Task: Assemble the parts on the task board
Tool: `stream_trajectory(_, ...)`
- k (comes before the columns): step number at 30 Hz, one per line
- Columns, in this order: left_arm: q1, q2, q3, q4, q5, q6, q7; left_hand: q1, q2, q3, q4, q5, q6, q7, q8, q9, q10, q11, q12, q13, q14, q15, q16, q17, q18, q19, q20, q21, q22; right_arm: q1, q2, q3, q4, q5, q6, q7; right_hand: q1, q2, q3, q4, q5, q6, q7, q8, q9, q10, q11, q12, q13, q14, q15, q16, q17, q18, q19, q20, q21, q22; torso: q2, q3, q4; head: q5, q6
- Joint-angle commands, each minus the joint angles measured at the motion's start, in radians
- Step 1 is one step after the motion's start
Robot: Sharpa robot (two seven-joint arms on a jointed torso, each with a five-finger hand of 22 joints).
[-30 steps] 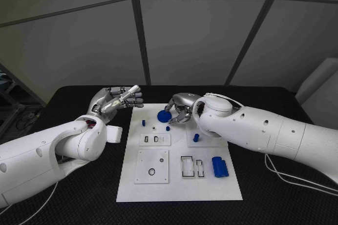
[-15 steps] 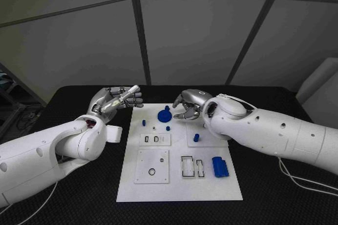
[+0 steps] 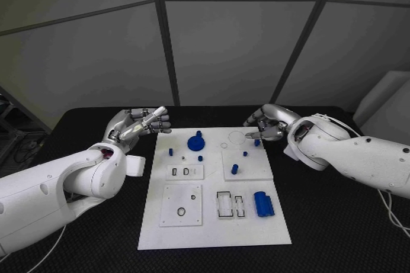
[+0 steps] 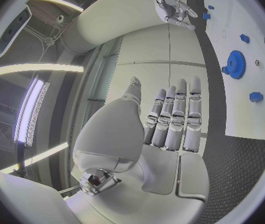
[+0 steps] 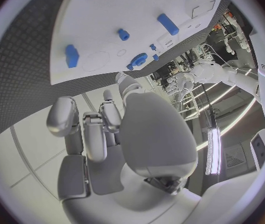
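**Both hands raised beside the board, empty**

The right hand [image 3: 266,126] hovers at the task board's [image 3: 214,225] far right corner, fingers curled, holding nothing. The left wrist view shows the left hand [image 4: 170,117] flat, fingers straight. A blue gear [image 3: 197,143] stands on the board's far end.

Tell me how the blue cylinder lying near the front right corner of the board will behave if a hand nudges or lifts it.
The blue cylinder lies on its side on the task board, so a sideways nudge would probably roll it. It looks like solid moulded plastic, likely stiff and fairly light. Its smooth surface may slip between metal fingers, so a grasp across its round sides seems safest.
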Motion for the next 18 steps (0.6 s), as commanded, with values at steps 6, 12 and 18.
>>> stream_trajectory(6,-0.003,0.004,0.001,-0.004,-0.007,0.027,0.007,0.0,0.01,-0.003,-0.012,-0.005,0.012,-0.003,-0.002,0.001,0.013,-0.002,0.001,0.001,-0.006,0.009,-0.015,0.002,0.006,-0.009,0.005,-0.018,-0.01,0.0,-0.032,0.0,-0.053,0.076,0.033,0.116,0.024,-0.004,-0.008,-0.016,0.007,-0.051,0.008,-0.02,-0.007,-0.018,0.005,-0.017,-0.013,0.092,0.011,-0.005,0.215,0.005,-0.013,0.007,-0.012,-0.012,0.002,0.0032,-0.0039,-0.013,0.008)
stream_trajectory(12,-0.004,0.008,0.001,-0.007,-0.007,0.03,0.007,0.0,0.011,-0.004,-0.014,-0.005,0.012,-0.003,-0.003,0.0,0.013,-0.002,0.0,0.0,-0.008,0.01,-0.019,0.002,0.005,-0.015,0.006,-0.023,-0.013,-0.002,-0.023,0.0,-0.08,0.079,0.043,0.121,0.03,-0.007,-0.023,-0.012,-0.001,-0.12,0.01,-0.021,-0.007,-0.024,0.007,-0.023,-0.02,0.091,0.012,-0.006,0.212,0.007,-0.017,0.009,-0.018,-0.02,0.003,0.0031,-0.0008,-0.018,0.004)
stream_trajectory(18,-0.005,0.01,0.001,-0.012,-0.007,0.031,0.007,0.0,0.012,-0.005,-0.017,-0.005,0.012,-0.002,-0.003,0.0,0.013,-0.001,-0.001,0.0,-0.011,0.011,-0.023,0.002,0.005,-0.02,0.008,-0.029,-0.017,-0.012,-0.006,0.0,-0.104,0.084,0.062,0.119,0.03,-0.007,-0.027,-0.01,-0.002,-0.132,0.01,-0.021,-0.007,-0.025,0.007,-0.025,-0.021,0.091,0.013,-0.006,0.213,0.007,-0.018,0.01,-0.019,-0.022,0.002,0.001,-0.0011,-0.019,-0.002)
